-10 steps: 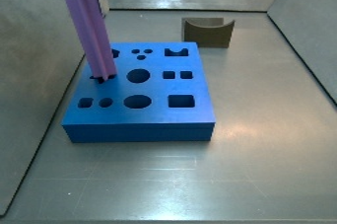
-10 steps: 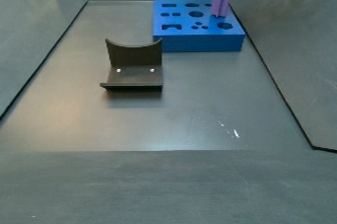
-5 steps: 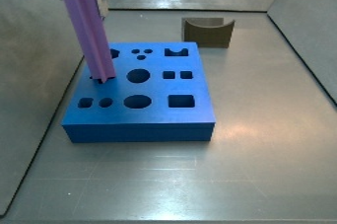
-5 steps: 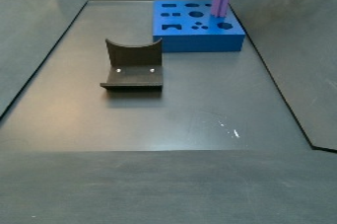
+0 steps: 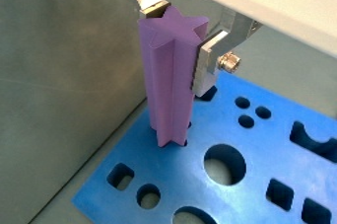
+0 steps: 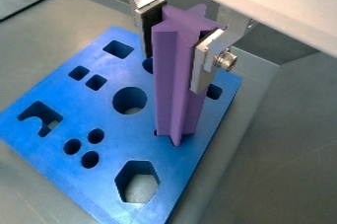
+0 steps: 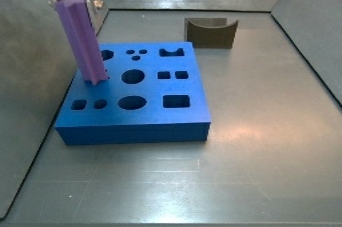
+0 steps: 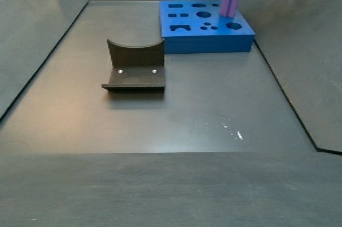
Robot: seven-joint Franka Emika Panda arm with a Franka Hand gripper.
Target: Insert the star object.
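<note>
Jaws: my gripper is clamped on the upper end of the star object.
Star object: nearly upright, lower tip down at a hole near the edge of the blue block.
Gripper position: above that edge of the block, both wrist views.
Fixture: well apart from the block.

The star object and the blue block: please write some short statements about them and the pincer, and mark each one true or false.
1. The pincer grips the star object near its upper end. True.
2. The star object lies flat on the floor. False: it stands nearly upright, its lower end at a hole of the blue block.
3. The dark olive notched block sits on the blue block. False: it rests on the floor, apart from it.
4. The blue block has a hexagonal hole. True.
</note>
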